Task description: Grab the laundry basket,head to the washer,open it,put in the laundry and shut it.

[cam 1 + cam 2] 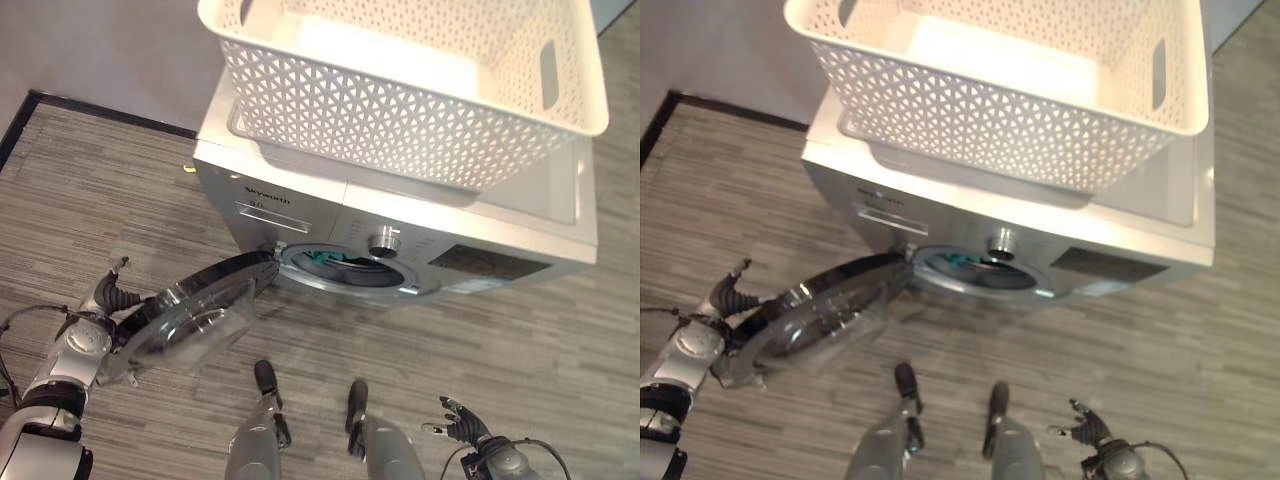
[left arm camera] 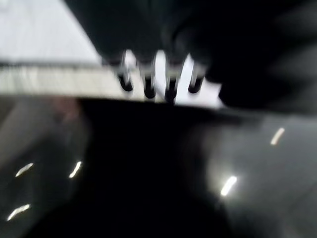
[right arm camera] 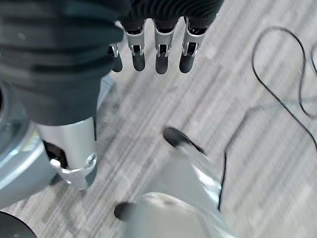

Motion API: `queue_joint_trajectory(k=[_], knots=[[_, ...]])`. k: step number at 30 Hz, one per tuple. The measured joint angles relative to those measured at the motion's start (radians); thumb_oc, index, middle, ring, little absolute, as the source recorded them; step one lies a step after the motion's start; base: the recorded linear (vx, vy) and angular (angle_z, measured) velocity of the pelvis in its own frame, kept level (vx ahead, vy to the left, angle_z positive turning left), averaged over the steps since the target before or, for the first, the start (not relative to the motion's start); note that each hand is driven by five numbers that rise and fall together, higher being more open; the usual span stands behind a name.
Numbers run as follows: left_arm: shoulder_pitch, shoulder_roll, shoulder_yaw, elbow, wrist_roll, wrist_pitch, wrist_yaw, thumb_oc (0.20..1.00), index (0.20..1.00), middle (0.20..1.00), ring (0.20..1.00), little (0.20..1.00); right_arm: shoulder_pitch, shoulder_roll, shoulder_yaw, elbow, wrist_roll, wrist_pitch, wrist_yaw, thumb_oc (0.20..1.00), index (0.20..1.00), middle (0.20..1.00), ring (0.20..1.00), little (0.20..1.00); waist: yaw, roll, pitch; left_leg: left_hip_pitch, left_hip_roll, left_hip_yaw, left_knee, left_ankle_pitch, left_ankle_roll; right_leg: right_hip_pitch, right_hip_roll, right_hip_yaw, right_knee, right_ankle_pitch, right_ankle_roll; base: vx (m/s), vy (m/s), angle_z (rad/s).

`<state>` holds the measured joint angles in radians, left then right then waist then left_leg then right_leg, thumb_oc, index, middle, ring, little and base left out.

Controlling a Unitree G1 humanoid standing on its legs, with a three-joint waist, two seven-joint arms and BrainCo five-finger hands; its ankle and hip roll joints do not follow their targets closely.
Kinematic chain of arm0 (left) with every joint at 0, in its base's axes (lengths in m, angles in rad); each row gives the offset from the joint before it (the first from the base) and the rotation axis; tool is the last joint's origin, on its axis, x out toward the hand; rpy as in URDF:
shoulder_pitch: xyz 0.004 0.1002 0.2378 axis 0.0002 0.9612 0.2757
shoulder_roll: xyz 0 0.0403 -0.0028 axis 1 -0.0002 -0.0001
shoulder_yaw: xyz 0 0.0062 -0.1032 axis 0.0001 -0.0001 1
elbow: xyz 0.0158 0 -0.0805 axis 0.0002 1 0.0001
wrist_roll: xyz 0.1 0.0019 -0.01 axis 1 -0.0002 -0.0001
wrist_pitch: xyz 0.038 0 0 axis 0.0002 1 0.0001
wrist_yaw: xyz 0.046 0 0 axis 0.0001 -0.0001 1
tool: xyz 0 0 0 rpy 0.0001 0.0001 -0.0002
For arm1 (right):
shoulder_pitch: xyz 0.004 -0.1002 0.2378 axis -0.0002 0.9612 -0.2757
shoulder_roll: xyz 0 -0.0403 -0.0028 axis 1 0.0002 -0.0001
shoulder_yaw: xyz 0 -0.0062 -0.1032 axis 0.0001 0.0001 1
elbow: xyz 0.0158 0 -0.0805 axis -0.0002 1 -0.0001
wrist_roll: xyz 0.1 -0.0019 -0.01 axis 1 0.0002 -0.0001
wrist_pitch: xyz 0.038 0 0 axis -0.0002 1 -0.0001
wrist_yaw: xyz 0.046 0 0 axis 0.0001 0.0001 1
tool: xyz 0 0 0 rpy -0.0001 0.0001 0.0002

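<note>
The basket [image 1: 420, 90] is seen on top of the washer [image 1: 520, 215], empty, with teal laundry [image 1: 325, 260] already in the drum. The door [image 1: 195, 315] stands swung out to the near left, the left hand [image 1: 112, 292] behind its outer edge (whether its fingers grip cannot be told). The right hand [image 3: 156, 49] hangs relaxed, holding nothing. A hard swing could bounce the door unlatched, or cloth could be trapped at the rim. Counted: one basket, one washer, one door.

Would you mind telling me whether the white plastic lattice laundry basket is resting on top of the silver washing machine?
Touching. The left eye view shows the white lattice laundry basket sitting directly on the silver washing machine's top, no gap beneath.
</note>
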<state>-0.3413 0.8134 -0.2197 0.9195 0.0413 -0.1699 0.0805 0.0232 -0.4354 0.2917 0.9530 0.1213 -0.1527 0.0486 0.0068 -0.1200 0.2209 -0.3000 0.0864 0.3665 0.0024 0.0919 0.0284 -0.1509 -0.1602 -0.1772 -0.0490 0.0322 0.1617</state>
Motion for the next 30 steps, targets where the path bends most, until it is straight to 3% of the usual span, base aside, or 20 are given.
queue_joint_trajectory(k=[1, 3, 4, 5, 7, 9, 10, 11, 12, 14, 16, 17, 18, 19, 23, 25, 26, 28, 30], knots=[[0.019, -0.023, 0.001, 0.003, -0.001, 0.0, 0.003, 1.0, 1.0, 1.0, 1.0, 1.0, -0.005, -0.007, -0.001, -0.003, 0.0, -0.001, -0.002, 1.0, 1.0, 1.0, 1.0, 1.0, 0.005, -0.001, 0.0, -0.001, -0.002, -0.002, 0.009, 0.0, -0.001, 0.028, 0.002, 0.003, -0.037, -0.006, -0.013, -0.2, -0.413, 0.24], [0.016, -0.067, -0.029, 0.018, 0.004, 0.001, 0.026, 1.0, 1.0, 1.0, 1.0, 1.0, -0.018, -0.035, 0.038, -0.016, -0.037, -0.004, -0.003, 1.0, 1.0, 1.0, 1.0, 1.0, 0.004, 0.028, 0.009, -0.022, 0.034, -0.07, 0.036, 0.031, -0.037, 0.047, 0.057, -0.029, -0.037, -0.016, -0.043, -0.27, -0.464, 0.49], [-0.031, -0.101, -0.076, 0.032, 0.009, 0.001, 0.036, 1.0, 1.0, 1.0, 1.0, 1.0, -0.014, -0.088, 0.086, -0.043, -0.079, -0.004, -0.002, 1.0, 1.0, 1.0, 1.0, 1.0, 0.011, 0.044, 0.028, -0.039, 0.081, -0.133, 0.045, 0.061, -0.077, 0.047, 0.112, -0.069, -0.012, -0.04, -0.078, -0.26, -0.338, 0.72], [-0.042, -0.117, -0.093, 0.039, 0.015, 0.005, 0.05, 1.0, 1.0, 1.0, 1.0, 1.0, -0.019, -0.112, 0.085, -0.049, -0.089, -0.013, -0.003, 1.0, 1.0, 1.0, 1.0, 1.0, 0.01, 0.052, 0.039, -0.047, 0.1, -0.165, 0.044, 0.081, -0.097, 0.046, 0.135, -0.086, 0.001, -0.047, -0.09, -0.27, -0.321, 0.69], [-0.066, -0.146, -0.132, 0.049, 0.028, 0.015, 0.069, 1.0, 1.0, 1.0, 1.0, 1.0, -0.038, -0.166, 0.082, -0.041, -0.098, -0.02, -0.005, 1.0, 1.0, 1.0, 1.0, 1.0, 0.012, 0.063, 0.066, -0.051, 0.133, -0.222, 0.012, 0.141, -0.162, 0.026, 0.166, -0.111, 0.036, -0.067, -0.124, -0.22, -0.191, 0.27], [-0.091, -0.164, -0.165, 0.079, 0.056, 0.024, 0.073, 1.0, 1.0, 1.0, 1.0, 1.0, -0.058, -0.199, 0.067, -0.034, -0.097, -0.022, -0.015, 1.0, 1.0, 1.0, 1.0, 1.0, 0.021, 0.048, 0.084, -0.063, 0.152, -0.319, -0.018, 0.238, -0.253, -0.033, 0.182, -0.112, 0.124, -0.103, -0.162, -0.27, -0.153, 0.05], [-0.102, -0.18, -0.162, 0.086, 0.06, 0.043, 0.101, 1.0, 1.0, 1.0, 1.0, 1.0, -0.07, -0.218, 0.047, -0.033, -0.087, -0.022, -0.026, 1.0, 1.0, 1.0, 1.0, 1.0, 0.006, 0.008, 0.097, -0.09, 0.136, -0.412, -0.009, 0.284, -0.191, -0.089, 0.16, -0.128, 0.176, -0.097, -0.236, -0.29, -0.084, 0.13], [-0.105, -0.185, -0.147, 0.091, 0.061, 0.051, 0.111, 1.0, 1.0, 1.0, 1.0, 1.0, -0.07, -0.21, 0.026, -0.037, -0.064, -0.029, -0.032, 1.0, 1.0, 1.0, 1.0, 1.0, -0.01, -0.033, 0.103, -0.107, 0.095, -0.407, 0.083, 0.214, -0.216, -0.105, 0.13, -0.128, 0.169, -0.074, -0.239, -0.27, -0.037, 0.26], [-0.119, -0.185, -0.135, 0.105, 0.069, 0.062, 0.123, 1.0, 1.0, 1.0, 1.0, 1.0, -0.062, -0.209, 0.008, -0.044, -0.05, -0.028, -0.039, 1.0, 1.0, 1.0, 1.0, 1.0, -0.035, -0.076, 0.103, -0.109, 0.036, -0.353, 0.164, 0.115, -0.171, -0.11, 0.098, -0.12, 0.149, -0.042, -0.22, -0.21, 0.0, 0.33], [-0.151, -0.223, -0.145, 0.121, 0.079, 0.064, 0.125, 1.0, 1.0, 1.0, 1.0, 1.0, -0.035, -0.225, -0.039, -0.046, -0.026, -0.024, -0.042, 1.0, 1.0, 1.0, 1.0, 1.0, -0.092, -0.06, 0.114, -0.023, 0.006, -0.294, 0.142, 0.008, -0.137, -0.112, 0.096, -0.134, 0.128, -0.02, -0.214, -0.13, 0.035, 0.32], [-0.217, -0.277, -0.163, 0.125, 0.085, 0.07, 0.136, 1.0, 1.0, 1.0, 1.0, 1.0, 0.003, -0.213, -0.052, -0.04, -0.015, -0.021, -0.042, 1.0, 1.0, 1.0, 1.0, 1.0, -0.116, -0.05, 0.122, 0.032, -0.018, -0.246, 0.069, -0.042, -0.091, -0.13, 0.093, -0.138, 0.107, 0.001, -0.197, -0.04, 0.086, 0.1], [-0.217, -0.279, -0.164, 0.125, 0.085, 0.07, 0.136, 1.0, 1.0, 1.0, 1.0, 1.0, 0.003, -0.213, -0.052, -0.04, -0.015, -0.021, -0.042, 1.0, 1.0, 1.0, 1.0, 1.0, -0.116, -0.05, 0.122, 0.033, -0.018, -0.245, 0.066, -0.042, -0.091, -0.13, 0.093, -0.138, 0.106, 0.001, -0.197, -0.01, 0.059, 0.05], [-0.25, -0.321, -0.197, 0.127, 0.086, 0.07, 0.141, 1.0, 1.0, 1.0, 1.0, 1.0, 0.022, -0.19, -0.05, -0.035, -0.017, -0.02, -0.043, 1.0, 1.0, 1.0, 1.0, 1.0, -0.132, -0.033, 0.122, 0.067, -0.016, -0.23, 0.003, -0.049, -0.081, -0.128, 0.106, -0.145, 0.083, 0.016, -0.175, -0.03, 0.048, -0.09], [-0.278, -0.362, -0.193, 0.14, 0.084, 0.069, 0.146, 1.0, 1.0, 1.0, 1.0, 1.0, 0.016, -0.156, -0.024, -0.023, -0.019, -0.011, -0.04, 1.0, 1.0, 1.0, 1.0, 1.0, -0.135, -0.038, 0.13, 0.089, -0.02, -0.218, -0.042, -0.042, -0.066, -0.132, 0.11, -0.13, 0.067, 0.035, -0.15, -0.04, 0.052, -0.16], [-0.29, -0.5, -0.235, 0.139, 0.05, 0.068, 0.157, 1.0, 1.0, 1.0, 1.0, 1.0, 0.035, -0.071, 0.011, -0.025, -0.019, -0.001, -0.045, 1.0, 1.0, 1.0, 1.0, 1.0, -0.165, -0.046, 0.131, 0.061, -0.053, -0.212, -0.03, -0.04, -0.051, -0.148, 0.09, -0.1, 0.039, 0.069, -0.117, -0.05, 0.086, -0.08], [-0.293, -0.591, -0.267, 0.139, 0.012, 0.068, 0.158, 1.0, 1.0, 1.0, 1.0, 1.0, 0.035, -0.042, 0.097, -0.133, -0.018, -0.004, -0.029, 1.0, 1.0, 1.0, 1.0, 1.0, -0.206, -0.069, 0.133, 0.036, -0.068, -0.172, 0.004, -0.054, -0.025, -0.176, 0.084, -0.046, 0.036, 0.093, -0.118, -0.04, 0.073, -0.42], [-0.311, -0.593, -0.264, 0.14, -0.003, 0.069, 0.16, 1.0, 1.0, 1.0, 1.0, 1.0, 0.032, -0.042, 0.115, -0.165, -0.018, -0.012, -0.019, 1.0, 1.0, 1.0, 1.0, 1.0, -0.205, -0.082, 0.132, 0.036, -0.069, -0.151, 0.004, -0.056, -0.021, -0.186, 0.083, -0.021, 0.036, 0.102, -0.116, -0.04, 0.028, -0.46], [-0.378, -0.625, -0.283, 0.15, -0.017, 0.078, 0.179, 1.0, 1.0, 1.0, 1.0, 1.0, 0.024, -0.043, 0.131, -0.172, -0.02, -0.016, -0.016, 1.0, 1.0, 1.0, 1.0, 1.0, -0.249, -0.103, 0.13, 0.036, -0.076, -0.118, 0.003, -0.06, -0.015, -0.192, 0.084, 0.009, 0.016, 0.134, -0.117, -0.05, 0.043, -0.43], [-0.498, -0.638, -0.319, 0.169, -0.045, 0.122, 0.211, 1.0, 1.0, 1.0, 1.0, 1.0, 0.013, -0.062, 0.177, -0.204, -0.028, -0.017, -0.014, 1.0, 1.0, 1.0, 1.0, 1.0, -0.26, -0.133, 0.123, 0.044, -0.077, -0.077, -0.011, -0.061, -0.013, -0.203, 0.089, 0.07, -0.006, 0.169, -0.096, 0.0, 0.026, -0.61]])
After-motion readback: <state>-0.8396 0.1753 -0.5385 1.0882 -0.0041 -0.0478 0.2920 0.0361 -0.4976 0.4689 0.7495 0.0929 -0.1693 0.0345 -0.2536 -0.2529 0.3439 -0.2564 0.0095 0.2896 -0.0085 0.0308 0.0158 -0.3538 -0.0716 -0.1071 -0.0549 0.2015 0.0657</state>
